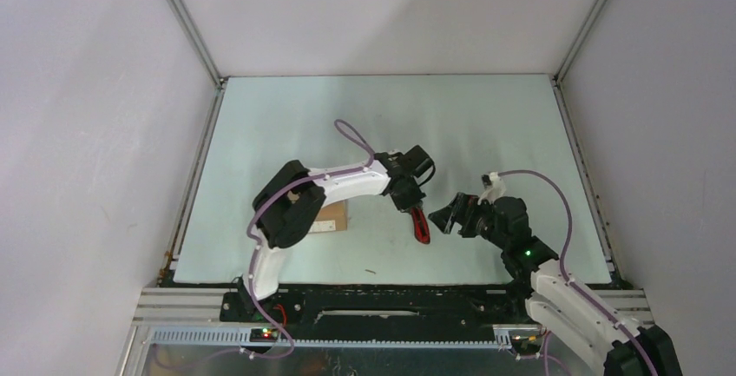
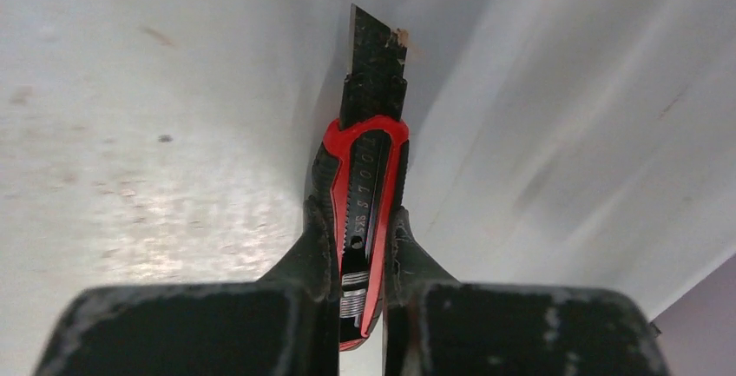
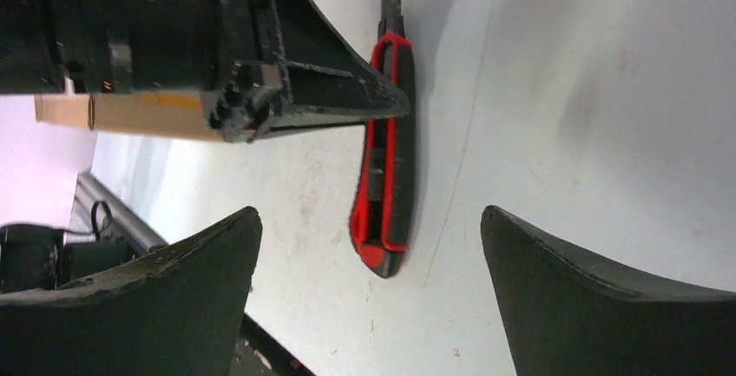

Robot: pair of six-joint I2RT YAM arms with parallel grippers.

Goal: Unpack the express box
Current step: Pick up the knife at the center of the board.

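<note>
I see the utility knife [image 2: 364, 194] as a red frame around black grips, with a dark blade. The express box [image 1: 331, 217] is plain brown cardboard with a pale label [image 1: 325, 227]. The table [image 1: 364, 115] looks pale mint. The left arm [image 1: 343, 182] is white, with a purple cable [image 1: 354, 137].

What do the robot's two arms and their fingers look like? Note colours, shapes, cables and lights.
Both the left arm and right arm have white links with black joints, each trailing a lilac cable. The right arm carries a small green light. The left fingers and right fingers are black, scuffed, and taper towards their tips.
</note>
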